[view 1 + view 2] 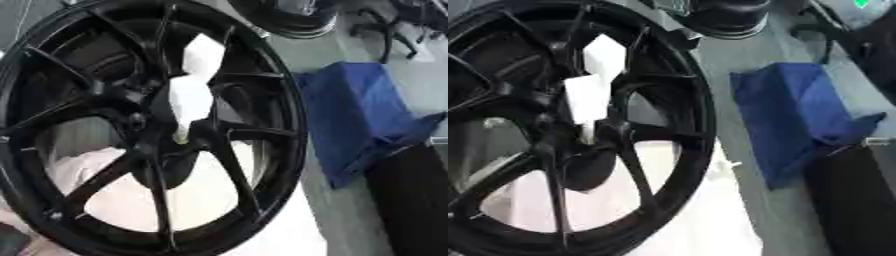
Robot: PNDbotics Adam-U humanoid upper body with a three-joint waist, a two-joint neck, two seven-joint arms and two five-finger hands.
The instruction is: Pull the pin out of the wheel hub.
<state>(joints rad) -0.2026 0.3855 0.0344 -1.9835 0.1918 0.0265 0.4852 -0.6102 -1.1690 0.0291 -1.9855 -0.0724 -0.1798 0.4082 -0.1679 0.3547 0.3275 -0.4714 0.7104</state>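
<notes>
A large black spoked wheel hub point(262, 90) stands tilted and fills the left and middle of both views. At its centre a white pin point(189, 100) sticks out. It has a broad white upper part point(203, 54) and narrows to a tip point(181, 136) at the hub's middle. Just below the centre sits a dark rounded shape point(588, 170) that I cannot make out against the black spokes. No hand of mine stands out in either view, and nothing visibly holds the pin.
White cloth or padding point(201, 200) lies behind and under the wheel. A blue cloth point(359, 115) is draped to the right, above a black block point(411, 200). A second dark wheel point(289, 17) lies at the top. A dark shape point(10, 241) shows at the lower left corner.
</notes>
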